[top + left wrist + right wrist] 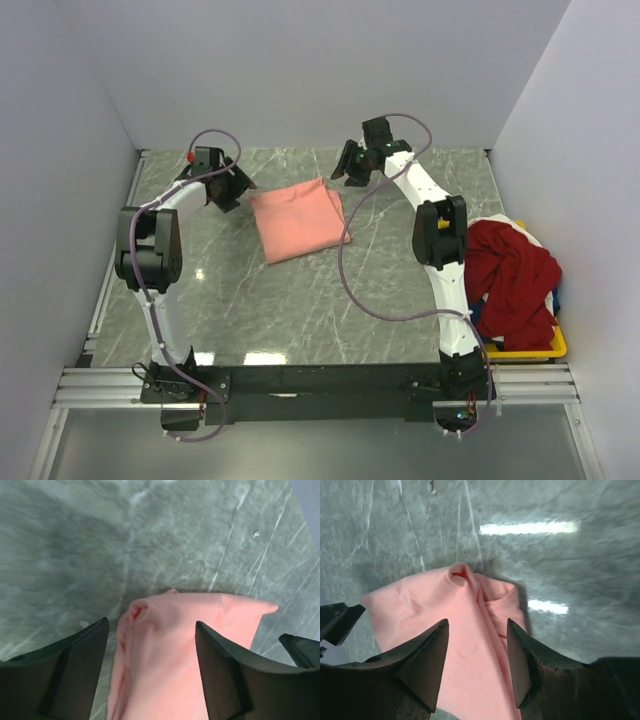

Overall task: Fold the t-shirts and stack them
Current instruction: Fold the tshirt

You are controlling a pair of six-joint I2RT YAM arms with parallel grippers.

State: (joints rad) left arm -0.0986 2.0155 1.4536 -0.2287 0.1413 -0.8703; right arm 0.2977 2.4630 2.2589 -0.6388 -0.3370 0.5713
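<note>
A salmon-pink t-shirt [298,220] lies folded into a rough rectangle on the marble table, back centre. My left gripper [229,198] hovers at its left far corner, open and holding nothing; the shirt's corner [175,645] shows between its fingers. My right gripper [349,170] hovers at the shirt's right far corner, open and holding nothing; the folded corner [470,625] lies between its fingers. A deep red t-shirt [510,275] is heaped on the yellow bin [525,351] at the right, with bits of white and dark blue cloth under it.
The yellow bin stands at the table's right edge beside the right arm's base. White walls close the back and sides. A purple cable [360,290] loops over the table from the right arm.
</note>
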